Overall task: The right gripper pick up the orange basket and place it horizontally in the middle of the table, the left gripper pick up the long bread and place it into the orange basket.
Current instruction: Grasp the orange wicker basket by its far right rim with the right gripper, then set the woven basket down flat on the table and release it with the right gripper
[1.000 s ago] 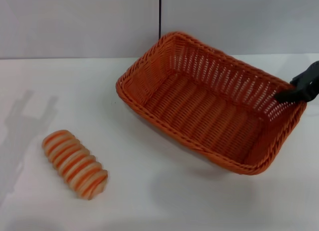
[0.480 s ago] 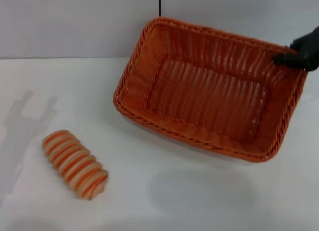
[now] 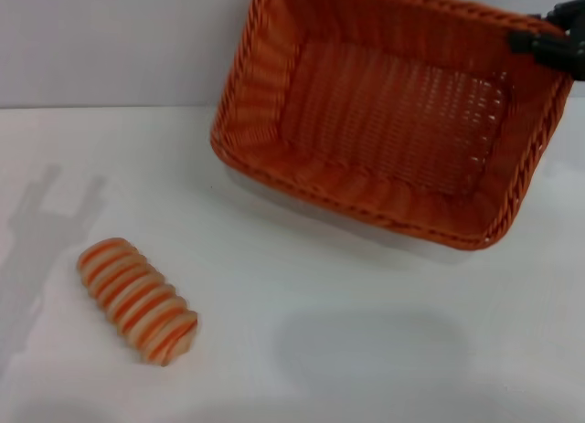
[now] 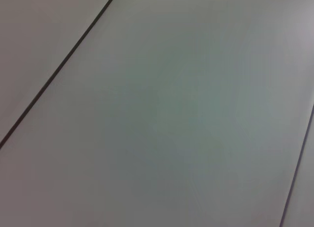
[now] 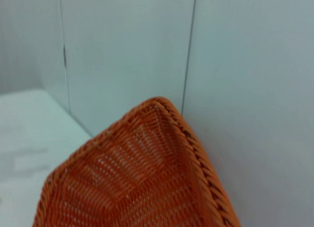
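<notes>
The right gripper (image 3: 541, 41) sits at the upper right of the head view, its black fingers clenched on the braided rim of the orange basket (image 3: 384, 121) at the far right corner. The basket hangs tilted above the counter (image 3: 302, 350), its open side turned toward the camera, with a soft shadow on the white surface below. The long bread (image 3: 137, 300) lies well apart on the counter's near left, slanted. The right wrist view shows a basket corner (image 5: 147, 183) against the grey wall. The left gripper is out of sight.
</notes>
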Tool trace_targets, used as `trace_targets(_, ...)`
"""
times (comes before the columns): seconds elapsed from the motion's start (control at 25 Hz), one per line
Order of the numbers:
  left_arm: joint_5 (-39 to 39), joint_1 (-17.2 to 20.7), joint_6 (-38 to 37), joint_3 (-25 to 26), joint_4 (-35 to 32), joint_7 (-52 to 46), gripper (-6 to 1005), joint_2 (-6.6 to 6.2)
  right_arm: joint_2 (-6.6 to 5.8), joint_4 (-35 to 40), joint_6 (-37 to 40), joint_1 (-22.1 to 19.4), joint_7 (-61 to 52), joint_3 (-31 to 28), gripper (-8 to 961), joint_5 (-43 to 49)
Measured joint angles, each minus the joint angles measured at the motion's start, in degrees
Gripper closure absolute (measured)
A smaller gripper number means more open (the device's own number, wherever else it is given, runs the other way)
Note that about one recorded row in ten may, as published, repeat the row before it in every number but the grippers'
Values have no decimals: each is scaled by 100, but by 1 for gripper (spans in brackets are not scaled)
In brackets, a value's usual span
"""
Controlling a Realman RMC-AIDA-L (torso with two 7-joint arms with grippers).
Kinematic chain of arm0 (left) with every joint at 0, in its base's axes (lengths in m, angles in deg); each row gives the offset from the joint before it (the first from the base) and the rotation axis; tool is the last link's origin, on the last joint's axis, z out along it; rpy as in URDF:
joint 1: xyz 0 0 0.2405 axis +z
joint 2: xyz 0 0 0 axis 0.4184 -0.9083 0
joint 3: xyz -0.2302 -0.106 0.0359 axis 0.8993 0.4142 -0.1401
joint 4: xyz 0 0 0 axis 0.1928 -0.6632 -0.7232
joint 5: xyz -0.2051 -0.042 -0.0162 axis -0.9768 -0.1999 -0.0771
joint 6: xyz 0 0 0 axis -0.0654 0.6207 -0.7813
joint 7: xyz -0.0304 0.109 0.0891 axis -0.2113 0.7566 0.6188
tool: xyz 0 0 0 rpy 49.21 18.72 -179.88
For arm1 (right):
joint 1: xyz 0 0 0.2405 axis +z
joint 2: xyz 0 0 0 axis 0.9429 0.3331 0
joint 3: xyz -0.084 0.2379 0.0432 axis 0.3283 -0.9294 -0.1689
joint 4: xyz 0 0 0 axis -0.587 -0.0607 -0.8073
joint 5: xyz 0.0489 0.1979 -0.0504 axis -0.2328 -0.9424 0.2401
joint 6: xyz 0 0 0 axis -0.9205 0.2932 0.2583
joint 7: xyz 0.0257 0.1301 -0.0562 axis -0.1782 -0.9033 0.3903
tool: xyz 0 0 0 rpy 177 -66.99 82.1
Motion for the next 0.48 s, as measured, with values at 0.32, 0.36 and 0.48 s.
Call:
trace_targets(0.32,0,-48,1,9,0,-18,204,0,-33,-34,-388,-107,190,-191,789,-417)
trace_targets(0.36,0,-55,3,8,0,-19,204,0,-33,-47,-496,-108,217,-236,789,-457)
trace_targets(0.48,0,-66,15,1,0,-19,204,0,-41,-104,-812,-95,252,-350,789,-539)
